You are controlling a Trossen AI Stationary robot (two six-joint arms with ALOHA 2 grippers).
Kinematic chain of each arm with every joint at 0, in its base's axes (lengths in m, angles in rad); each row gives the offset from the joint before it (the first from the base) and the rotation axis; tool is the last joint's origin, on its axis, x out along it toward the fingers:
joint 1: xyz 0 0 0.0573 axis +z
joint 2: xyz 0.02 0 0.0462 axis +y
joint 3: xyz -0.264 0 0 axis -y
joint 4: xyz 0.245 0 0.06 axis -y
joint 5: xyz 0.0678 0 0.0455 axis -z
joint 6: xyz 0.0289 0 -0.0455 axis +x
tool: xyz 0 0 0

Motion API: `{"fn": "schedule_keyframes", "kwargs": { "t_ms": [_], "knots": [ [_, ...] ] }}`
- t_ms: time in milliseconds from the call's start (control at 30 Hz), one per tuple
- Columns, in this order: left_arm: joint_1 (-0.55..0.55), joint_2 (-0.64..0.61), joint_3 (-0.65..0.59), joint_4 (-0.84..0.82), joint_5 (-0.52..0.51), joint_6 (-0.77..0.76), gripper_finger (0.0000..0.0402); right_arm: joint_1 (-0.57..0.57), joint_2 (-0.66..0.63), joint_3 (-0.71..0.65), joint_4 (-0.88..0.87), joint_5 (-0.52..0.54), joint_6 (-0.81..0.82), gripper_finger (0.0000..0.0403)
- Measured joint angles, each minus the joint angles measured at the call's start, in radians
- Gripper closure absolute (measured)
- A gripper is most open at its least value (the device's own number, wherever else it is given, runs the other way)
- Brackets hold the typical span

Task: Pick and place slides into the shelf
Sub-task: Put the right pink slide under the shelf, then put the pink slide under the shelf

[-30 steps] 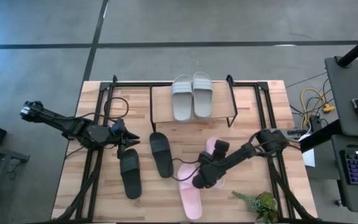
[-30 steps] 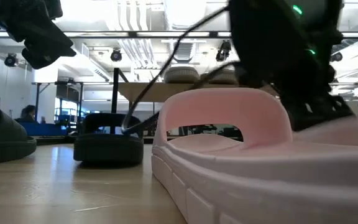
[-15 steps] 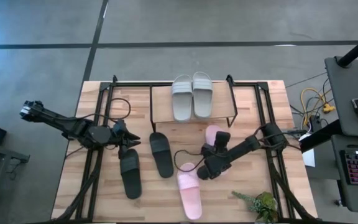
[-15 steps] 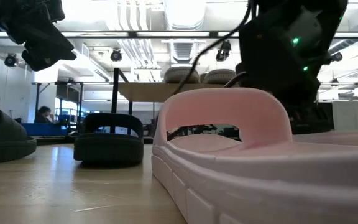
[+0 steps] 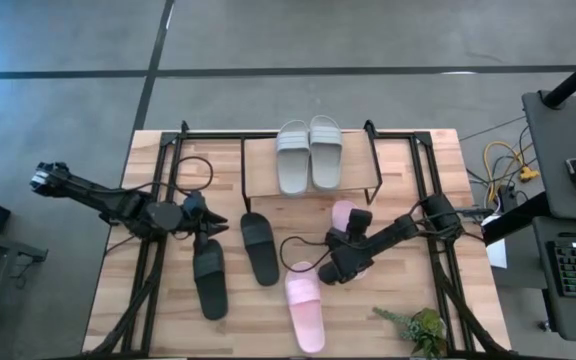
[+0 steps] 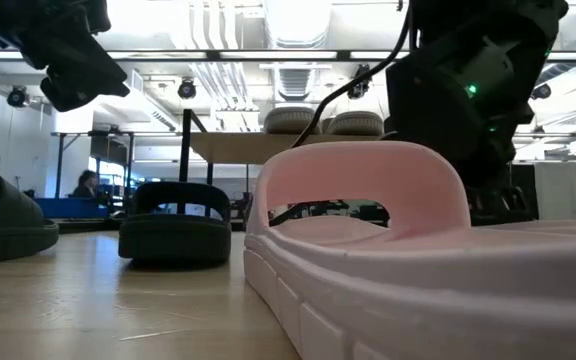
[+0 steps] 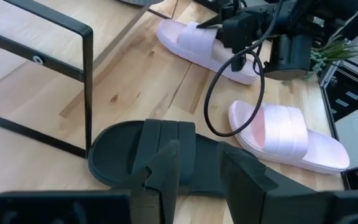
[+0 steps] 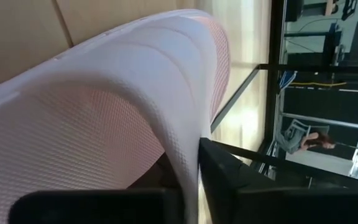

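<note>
High view: grey-green pair (image 5: pixel 308 152) on shelf (image 5: pixel 258 172) | right gripper (image 5: pixel 340 262) clamped on strap of rear pink slide (image 5: pixel 344 222), near shelf | other pink slide (image 5: pixel 304 309) lies at front | left gripper (image 5: pixel 204 236) over left black slide (image 5: pixel 209 280), fingers parted, holding nothing | second black slide (image 5: pixel 259 248) alongside

Six slides — two grey-green (image 5: pixel 309 152), two pink (image 5: pixel 304 310), two black (image 5: pixel 259 247) (one shelf (image 5: pixel 258 180)).

Our right gripper (image 5: pixel 340 262) now sits higher up the table than a second ago, closer to the shelf along with the far pink slide (image 5: pixel 345 222), its jaws pinching that strap.
</note>
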Motion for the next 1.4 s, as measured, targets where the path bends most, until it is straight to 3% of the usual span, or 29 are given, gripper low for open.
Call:
{"fn": "schedule_keyframes", "kwargs": {
  "t_ms": [333,567,633,767,867,967,1100,1233,1400],
  "knots": [
    [0.011,-0.001,0.001,0.007,0.0,0.0,0.0307,0.01,-0.039,0.02,0.011,-0.075,0.025,0.0263],
    [0.011,0.003,0.001,0.03,0.0,0.002,0.0307,0.066,-0.161,0.099,0.009,-0.1,0.027,0.023],
    [0.011,0.004,0.001,0.032,0.0,0.002,0.0307,0.072,-0.204,0.111,0.007,-0.175,0.048,0.023],
    [0.011,0.002,0.0,0.034,0.032,0.001,0.0307,0.074,-0.29,0.12,0.071,-0.449,0.191,0.0235],
    [0.011,0.006,-0.001,0.032,0.057,0.002,0.0307,0.074,-0.331,0.107,0.219,-0.659,0.329,0.024],
    [0.011,0.01,-0.005,0.033,0.066,0.003,0.0307,0.089,-0.341,0.103,0.393,-0.75,0.472,0.0248],
    [0.011,0.01,-0.011,0.033,0.092,0.003,0.0307,0.12,-0.33,0.103,0.63,-0.758,0.603,0.0257],
    [0.01,0.012,-0.012,0.034,0.135,0.003,0.0307,0.159,-0.275,0.131,0.671,-0.699,0.652,0.0262],
    [0.009,0.022,-0.012,0.029,0.191,0.004,0.0307,0.224,-0.142,0.243,0.627,-0.594,0.463,0.0262]
  ]
}}
